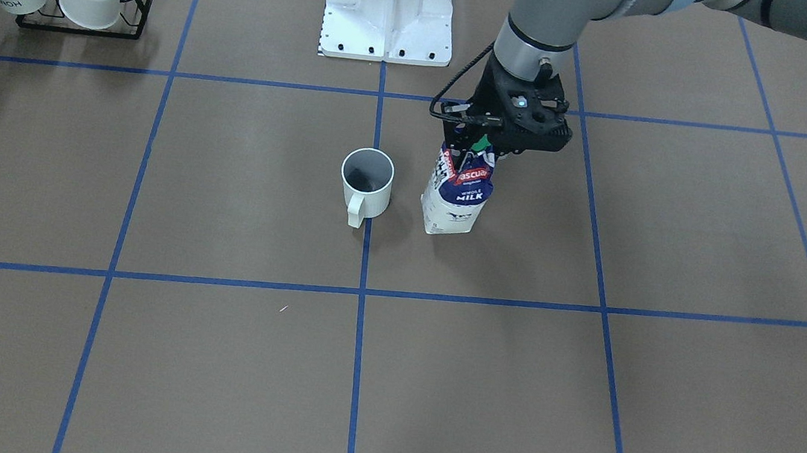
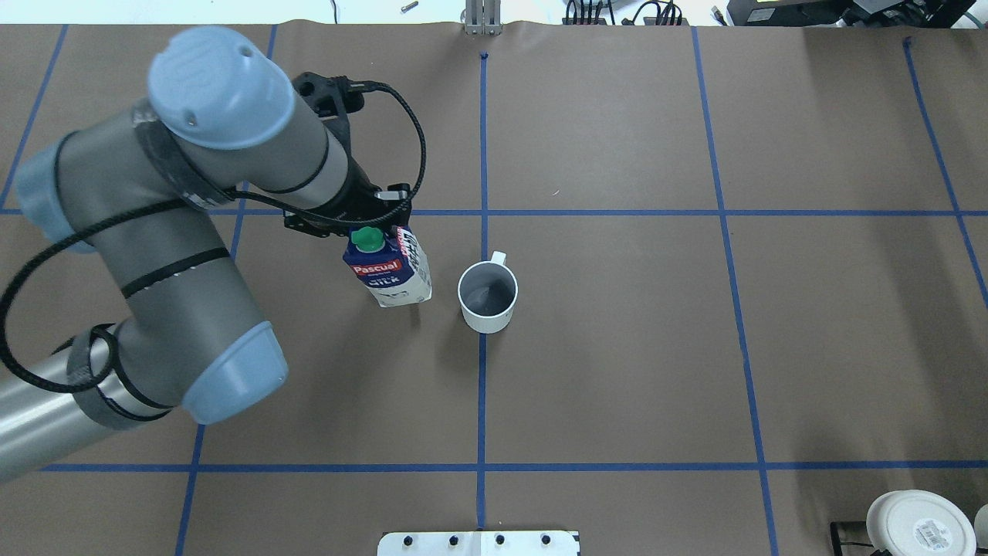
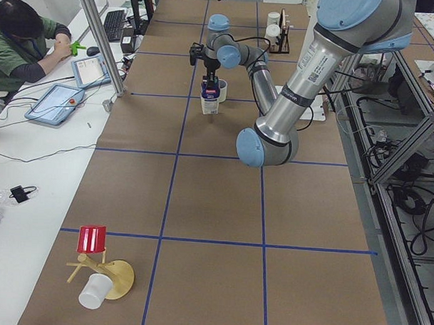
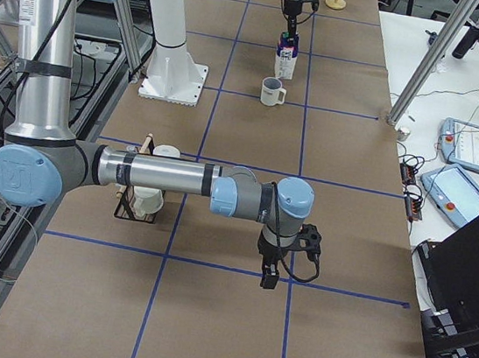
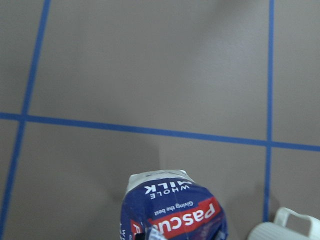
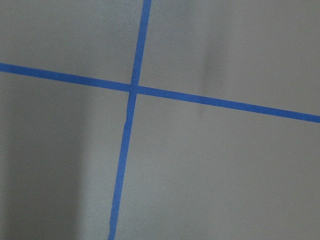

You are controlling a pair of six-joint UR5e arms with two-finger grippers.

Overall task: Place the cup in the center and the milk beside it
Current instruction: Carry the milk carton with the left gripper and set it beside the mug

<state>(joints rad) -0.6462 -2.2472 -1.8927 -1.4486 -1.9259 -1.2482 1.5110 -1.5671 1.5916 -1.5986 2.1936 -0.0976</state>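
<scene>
A milk carton (image 1: 456,200), gripped at its top by the left tool (image 1: 484,147), is held just beside a white mug (image 1: 366,180). Of the right tool (image 4: 269,276), wide or narrow cannot be told.

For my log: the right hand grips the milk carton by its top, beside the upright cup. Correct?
No: the left hand grips the milk carton by its top, beside the upright cup; the overhead view shows its arm entering from the left.

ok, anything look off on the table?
Only the milk carton: it seems to lean a little rather than stand square, and its top looks pinched and bulged where the left gripper has its jaws shut on it. The mug stands upright on the blue tape line, apart from the carton. No spill visible.
</scene>
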